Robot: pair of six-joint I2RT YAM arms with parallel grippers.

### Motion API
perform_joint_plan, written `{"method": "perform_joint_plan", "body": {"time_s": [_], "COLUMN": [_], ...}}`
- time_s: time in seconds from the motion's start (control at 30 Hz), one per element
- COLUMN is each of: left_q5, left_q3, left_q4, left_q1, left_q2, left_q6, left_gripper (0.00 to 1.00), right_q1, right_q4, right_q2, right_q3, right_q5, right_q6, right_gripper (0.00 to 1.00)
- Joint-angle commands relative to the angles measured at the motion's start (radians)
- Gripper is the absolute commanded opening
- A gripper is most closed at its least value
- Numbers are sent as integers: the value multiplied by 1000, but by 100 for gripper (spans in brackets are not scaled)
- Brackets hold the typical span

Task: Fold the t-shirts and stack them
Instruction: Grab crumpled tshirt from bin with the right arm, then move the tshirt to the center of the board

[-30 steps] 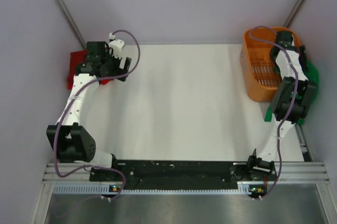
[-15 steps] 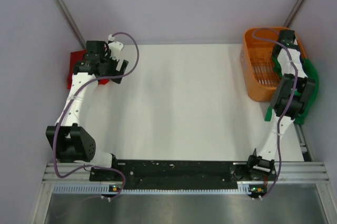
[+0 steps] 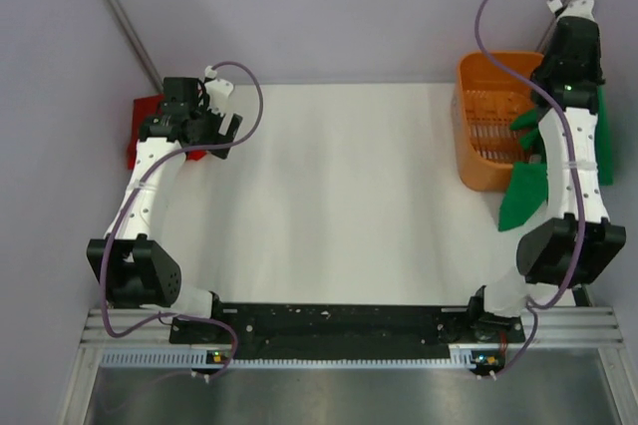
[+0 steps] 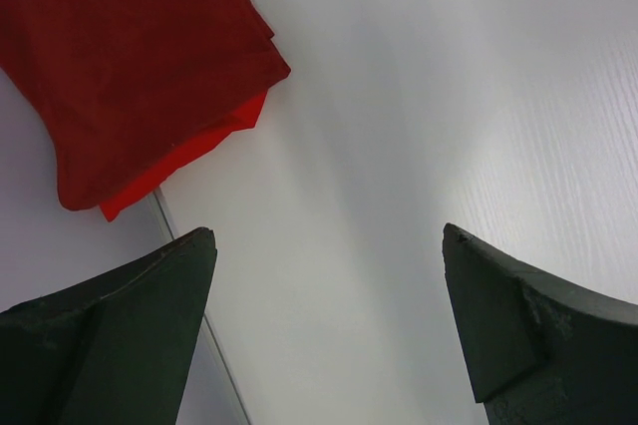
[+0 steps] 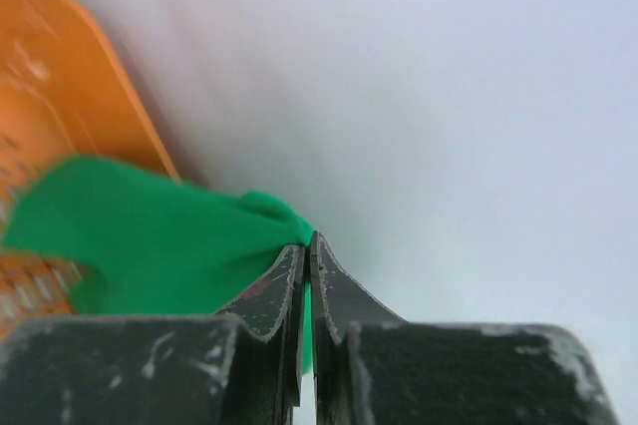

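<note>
The green t-shirt (image 3: 522, 198) hangs at the table's right edge beside the orange basket. A bunched fold of it (image 5: 150, 240) is pinched in my right gripper (image 5: 307, 237), which is shut and raised high. In the top view the right wrist (image 3: 572, 61) hides its fingertips. The dark red t-shirt (image 4: 140, 66) lies folded at the table's far left edge (image 3: 143, 124). My left gripper (image 4: 327, 233) hovers just right of it, wide open, with only bare table between the fingers; the top view shows this gripper (image 3: 214, 134) over the shirt's right edge.
The orange plastic basket (image 3: 478, 151) stands at the back right, its rim (image 5: 60, 76) close to the hanging green cloth. Grey walls close in on the left, back and right. The white tabletop (image 3: 339, 196) stretches between the two arms.
My right gripper closed on the green t-shirt by the basket, and the arm rose steeply, pulling the cloth up. The left arm barely moved and stayed open.
</note>
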State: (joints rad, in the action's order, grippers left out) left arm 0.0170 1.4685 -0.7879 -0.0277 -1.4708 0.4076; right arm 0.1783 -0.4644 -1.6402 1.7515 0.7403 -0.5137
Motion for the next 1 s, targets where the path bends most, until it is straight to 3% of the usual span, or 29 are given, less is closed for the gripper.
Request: {"method": "perform_joint_plan", "body": {"time_s": [0.0, 0.13, 0.23, 0.43, 0.53, 0.57, 0.67, 0.73, 0.83, 0.97], "left_q5": [4, 9, 9, 1, -43, -55, -100, -126, -163, -228], "left_q3": [12, -2, -7, -11, -25, -30, -48, -57, -62, -60], "left_q4": [12, 24, 26, 39, 59, 65, 85, 98, 118, 145], "left_q1": [0, 0, -1, 0, 0, -1, -1, 2, 2, 3], "left_q2": [41, 46, 46, 49, 61, 64, 76, 81, 79, 70], "left_q6": [5, 8, 10, 2, 2, 2, -4, -7, -10, -9], "left_gripper": [99, 99, 99, 99, 99, 99, 99, 99, 99, 99], "right_q1": [-109, -172, -172, -172, -172, -207, -269, -319, -393, -500], "right_q4": [232, 440, 434, 456, 681, 811, 1152, 1263, 1258, 1094], "right_q2": [235, 362, 465, 591, 579, 560, 498, 459, 396, 309], "right_q3": [-3, -47, -35, -7, -7, -6, 6, 28, 60, 37], "right_q5": [-64, -35, -198, -1092, -1511, -1591, -1682, -1687, -1656, -1589], "right_q6": [-60, -148, -62, 237, 503, 694, 987, 1068, 1083, 973], "right_gripper": [0, 0, 0, 0, 0, 0, 0, 0, 0, 0]}}
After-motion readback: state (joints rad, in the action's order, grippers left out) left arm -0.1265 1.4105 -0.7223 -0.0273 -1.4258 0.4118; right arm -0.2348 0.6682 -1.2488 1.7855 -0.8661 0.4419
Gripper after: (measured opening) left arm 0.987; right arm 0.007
